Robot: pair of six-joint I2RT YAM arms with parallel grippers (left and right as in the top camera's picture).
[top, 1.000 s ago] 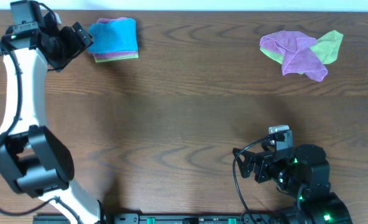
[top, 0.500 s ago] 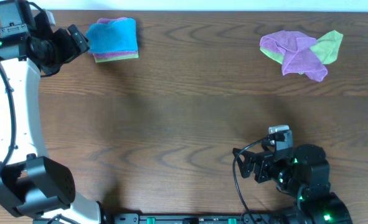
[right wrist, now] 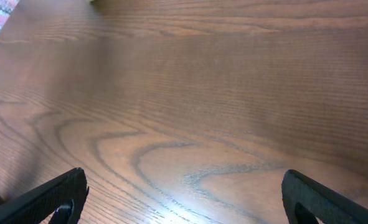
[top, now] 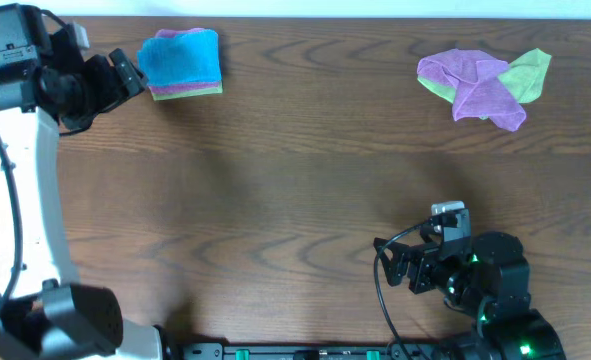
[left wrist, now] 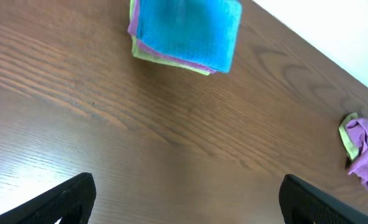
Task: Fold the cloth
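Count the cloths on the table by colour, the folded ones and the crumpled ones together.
Blue: 1, the blue cloth, folded and topmost.
Purple: 2, a stacked purple cloth and a crumpled purple cloth.
Light green: at least 2, a stacked green cloth and a crumpled green cloth; more may be hidden.
Total: 5 visible.

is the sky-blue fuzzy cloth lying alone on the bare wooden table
No, the sky-blue fuzzy square cloth sits atop a purple cloth and a light green cloth.
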